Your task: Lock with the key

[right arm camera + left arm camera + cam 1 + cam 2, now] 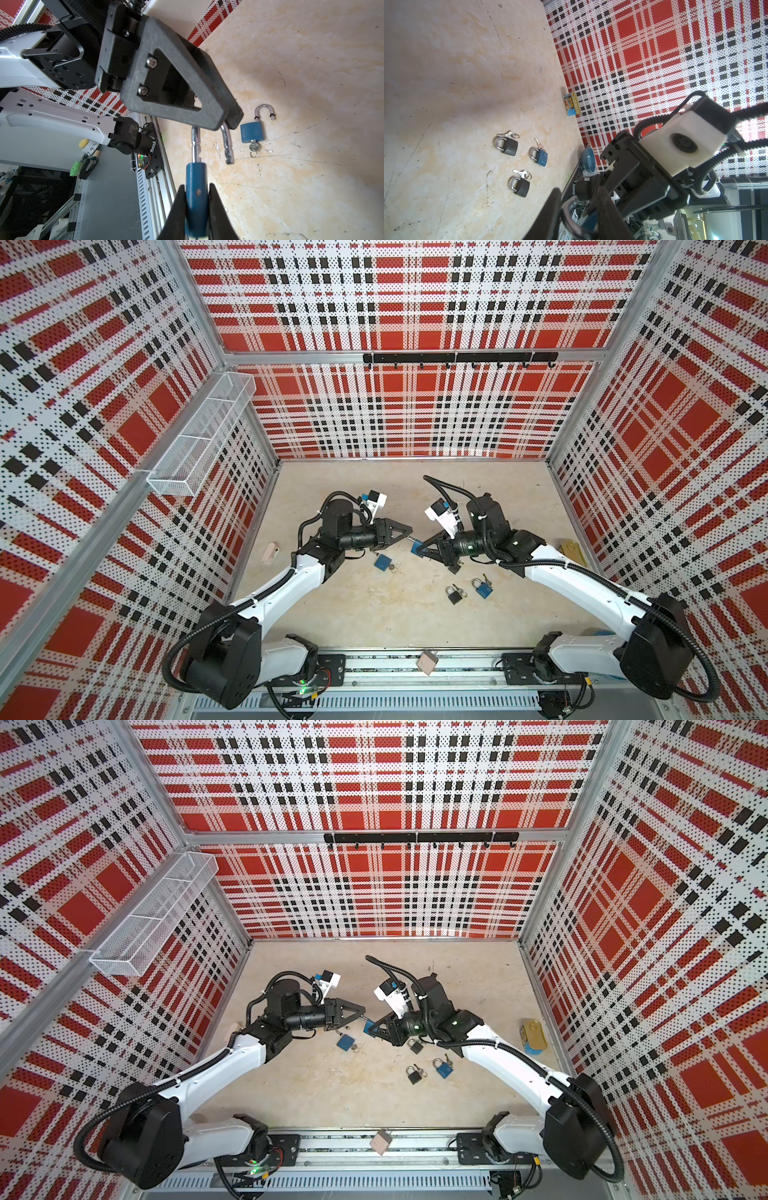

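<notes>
A blue padlock (196, 197) is held above the table, its body pinched between the fingers of my right gripper (196, 216). Its silver shackle (227, 143) stands open and runs up into my left gripper (226, 122), which is part open around the shackle's bend. From the left wrist, the shackle (569, 209) lies between the two dark fingers. In both top views the grippers (409, 536) (420, 549) meet tip to tip at mid-table around this padlock (369, 1028). Its keyhole end is hidden. A key (254, 147) sits in a second open blue padlock (252, 132) on the table.
Two black padlocks (508, 145) (521, 187) and a blue one (540, 156), each with keys, lie on the table to the right. A Spam can (573, 551) and a blue bowl (588, 160) are by the right wall. A pink block (427, 662) rests on the front rail.
</notes>
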Controlling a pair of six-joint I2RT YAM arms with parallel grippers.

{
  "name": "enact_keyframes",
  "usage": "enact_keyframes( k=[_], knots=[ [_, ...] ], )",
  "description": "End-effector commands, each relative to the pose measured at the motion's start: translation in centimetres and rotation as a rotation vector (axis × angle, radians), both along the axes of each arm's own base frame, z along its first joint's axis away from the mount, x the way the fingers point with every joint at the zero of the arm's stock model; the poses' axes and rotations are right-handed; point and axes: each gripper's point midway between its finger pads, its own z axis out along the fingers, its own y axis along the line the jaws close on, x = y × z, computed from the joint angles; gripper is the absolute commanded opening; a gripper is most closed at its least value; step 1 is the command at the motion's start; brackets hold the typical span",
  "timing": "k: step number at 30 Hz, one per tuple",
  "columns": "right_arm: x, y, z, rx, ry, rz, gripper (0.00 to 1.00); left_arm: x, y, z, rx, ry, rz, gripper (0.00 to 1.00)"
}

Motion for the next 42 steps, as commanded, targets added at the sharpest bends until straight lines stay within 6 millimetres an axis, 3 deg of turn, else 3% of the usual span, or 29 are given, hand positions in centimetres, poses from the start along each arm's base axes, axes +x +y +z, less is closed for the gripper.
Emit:
enact_keyframes(
  k=[1,21,32,42],
  knots=[
    [1.2,0.3,1.4,0.025,-0.054,-0.005,0.00,-1.0,0.2,1.8,-0.055,-0.041,-0.035,0.32],
    [1.8,0.5,1.0,0.087,0.059,0.039,0.00,-1.1,0.6,2.9,-0.116,-0.061,-0.045,0.32],
    [1.2,0.9,1.2,0.117,0.100,0.076,0.00,0.9,0.8,3.6,-0.114,-0.096,0.025,0.33],
    [1.4,0.8,1.0,0.109,0.105,0.065,0.00,1.4,0.1,3.9,-0.147,-0.093,0.011,0.32]
  ],
)
